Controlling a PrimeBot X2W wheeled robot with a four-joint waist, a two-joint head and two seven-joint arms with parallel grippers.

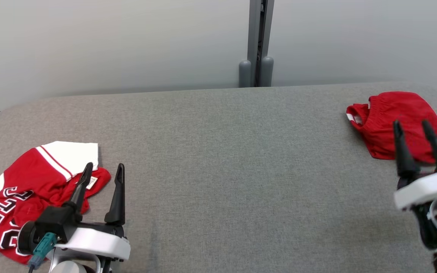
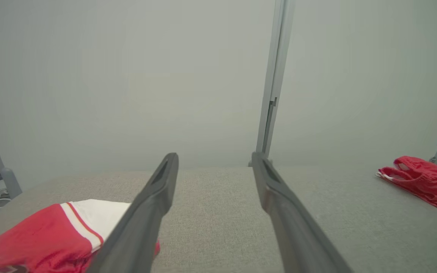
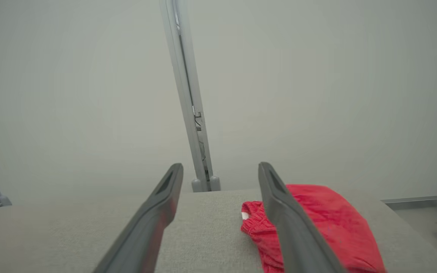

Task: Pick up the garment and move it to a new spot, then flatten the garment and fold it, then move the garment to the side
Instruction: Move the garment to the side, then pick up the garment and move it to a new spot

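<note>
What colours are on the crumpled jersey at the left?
Red and white jersey, black lettering; clearest in head view.

Jersey [image 1: 32,178] on table [image 1: 218,151], near left; my left gripper [image 1: 104,167] at its right edge, one finger over it. Shorts [image 1: 389,117] on table, far right; my right gripper [image 1: 411,123] just before them. The two well apart. Post [image 1: 257,41] stands behind table's far edge, about centre, wall [image 1: 108,45] behind it.
</note>
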